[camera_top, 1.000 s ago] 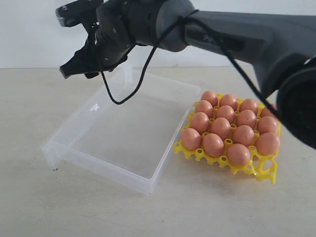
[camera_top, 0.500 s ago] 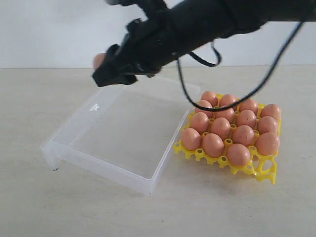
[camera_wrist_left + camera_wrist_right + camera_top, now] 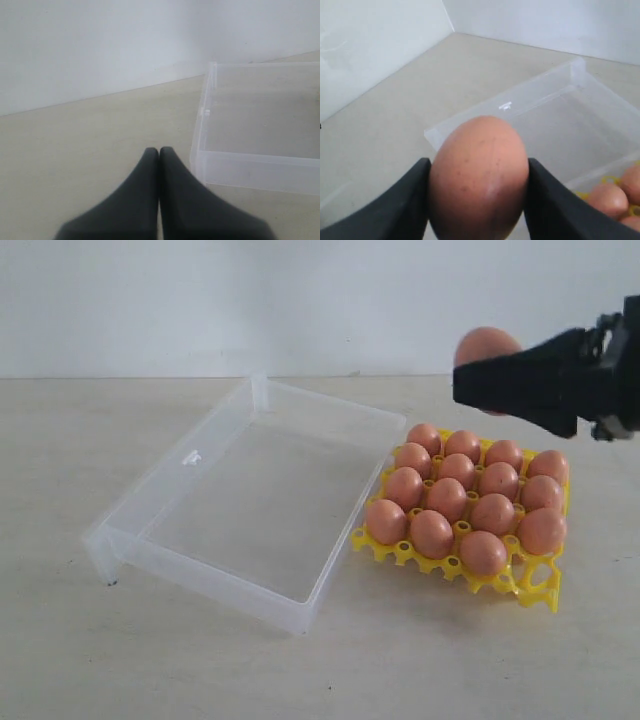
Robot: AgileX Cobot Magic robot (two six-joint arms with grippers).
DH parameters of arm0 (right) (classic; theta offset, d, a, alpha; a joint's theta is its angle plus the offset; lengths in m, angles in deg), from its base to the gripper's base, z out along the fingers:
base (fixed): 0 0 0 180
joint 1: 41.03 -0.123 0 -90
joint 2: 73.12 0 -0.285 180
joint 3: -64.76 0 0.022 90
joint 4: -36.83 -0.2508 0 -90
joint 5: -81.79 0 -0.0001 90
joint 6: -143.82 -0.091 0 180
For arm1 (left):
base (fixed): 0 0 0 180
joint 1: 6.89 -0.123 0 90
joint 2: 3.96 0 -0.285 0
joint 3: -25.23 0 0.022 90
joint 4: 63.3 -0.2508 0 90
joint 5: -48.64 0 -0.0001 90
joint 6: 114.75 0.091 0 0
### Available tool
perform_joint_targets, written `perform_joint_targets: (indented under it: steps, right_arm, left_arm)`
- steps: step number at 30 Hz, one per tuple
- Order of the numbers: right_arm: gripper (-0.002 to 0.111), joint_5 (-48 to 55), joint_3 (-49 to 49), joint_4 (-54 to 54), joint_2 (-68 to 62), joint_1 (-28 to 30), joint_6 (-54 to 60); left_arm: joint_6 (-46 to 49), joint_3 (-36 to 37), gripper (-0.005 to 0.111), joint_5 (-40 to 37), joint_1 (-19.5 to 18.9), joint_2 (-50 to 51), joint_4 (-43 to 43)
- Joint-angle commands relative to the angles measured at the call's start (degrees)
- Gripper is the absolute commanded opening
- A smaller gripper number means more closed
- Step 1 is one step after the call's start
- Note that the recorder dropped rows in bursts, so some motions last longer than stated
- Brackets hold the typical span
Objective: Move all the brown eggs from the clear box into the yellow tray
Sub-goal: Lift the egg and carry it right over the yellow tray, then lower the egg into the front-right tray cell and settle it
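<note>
1. Right tool [image 3: 479, 215] clamps the last egg [image 3: 477, 160], with the tray [image 3: 400, 552] below it.
2. Left tool [image 3: 159, 165] is pressed together near the box [image 3: 250, 510].
3. Danger: only the corner cell [image 3: 541, 577] looks free, so a misaimed drop could knock the neighbouring eggs [image 3: 541, 530].

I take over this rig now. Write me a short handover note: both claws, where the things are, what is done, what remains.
Left claw: shut, empty, near the clear box.
Right claw: shut on one brown egg, held up in the air by the yellow tray.
Done: fifteen eggs sit in the tray; no egg shows in the box.
Left: set the held egg into the one free cell, at the tray's near right corner in the exterior view, then release.
</note>
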Motion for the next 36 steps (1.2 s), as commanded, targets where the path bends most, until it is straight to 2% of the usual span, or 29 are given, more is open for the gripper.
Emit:
perform_joint_targets:
  steps: [1,2,4,5,7,9,12,16,19,23,27,36]
  right_arm:
    - [0.0,-8.8,5.3,0.4,-2.5,2.2,3.6]
    - [0.0,-8.4,5.3,1.3,-4.7,2.2,3.6]
    - [0.0,0.4,4.1,2.2,-11.7,2.2,3.9]
    - [0.0,8.7,2.3,2.7,-16.2,2.2,4.3]
    - [0.0,15.8,-1.2,2.2,-21.5,2.2,4.3]
    - [0.0,15.8,-5.5,-1.0,-23.6,2.2,2.3]
    - [0.0,15.8,-9.7,-13.5,-23.7,2.2,2.1]
    - [0.0,15.8,-10.5,-14.6,-22.0,2.2,0.8]
    - [0.0,15.8,-10.5,-14.6,-21.3,2.2,0.8]
    - [0.0,15.8,-10.5,0.1,-21.3,2.2,-0.6]
    - [0.0,6.2,-9.5,17.2,-21.3,2.2,-6.0]
    - [0.0,-3.1,-2.1,21.8,-21.3,2.2,-5.8]
  left_arm:
    - [-0.5,0.2,-0.004,0.6,0.3,-0.1,0.2]
    - [-0.5,0.2,-0.004,0.6,0.3,-0.1,0.2]
    - [-0.5,0.2,-0.004,0.6,0.3,-0.1,0.2]
    - [-0.5,0.2,-0.004,0.6,0.3,-0.1,0.2]
    - [-0.5,0.2,-0.004,0.6,0.3,-0.1,0.2]
    - [-0.5,0.2,-0.004,0.6,0.3,-0.1,0.2]
    - [-0.5,0.2,-0.004,0.6,2.1,-0.1,0.2]
    - [-0.5,0.2,-0.004,0.6,6.3,-0.1,0.2]
    - [-0.5,0.2,-0.004,0.6,6.8,-0.1,0.2]
    - [-0.5,0.2,-0.004,0.6,6.8,-0.1,0.2]
    - [-0.5,0.2,-0.004,0.6,6.8,-0.1,0.2]
    - [-0.5,0.2,-0.004,0.6,6.8,-0.1,0.2]
